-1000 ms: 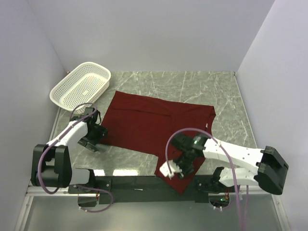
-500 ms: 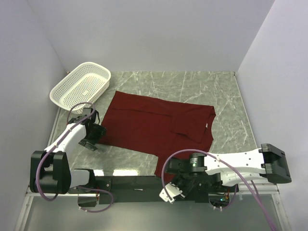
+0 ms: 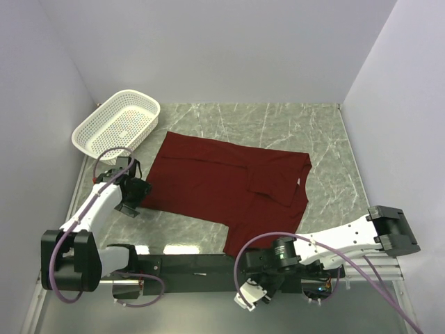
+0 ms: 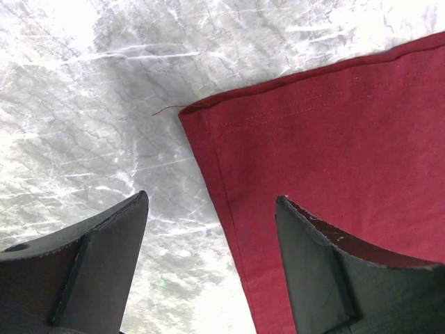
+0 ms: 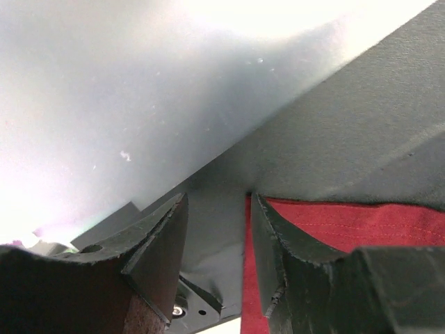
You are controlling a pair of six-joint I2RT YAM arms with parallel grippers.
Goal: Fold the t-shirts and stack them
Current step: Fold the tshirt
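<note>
Bare worktop point(image 3: 278, 122) left behind t-shirt point(image 3: 208, 181) and along right side; room for passing found there. Far left corner filled by basket point(image 3: 117, 125). Worktop boxed in by walls point(image 3: 208, 49) at back and both sides. Left pincer point(image 4: 210, 200) held spread over shirt corner, bare stone beside it. Right pincer point(image 5: 219, 200) set low by black rail point(image 3: 188, 264) at near edge, little room there.

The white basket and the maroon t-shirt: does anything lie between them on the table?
No. In the top external view only a short stretch of bare marble table separates the basket from the t-shirt's nearest corner.
</note>
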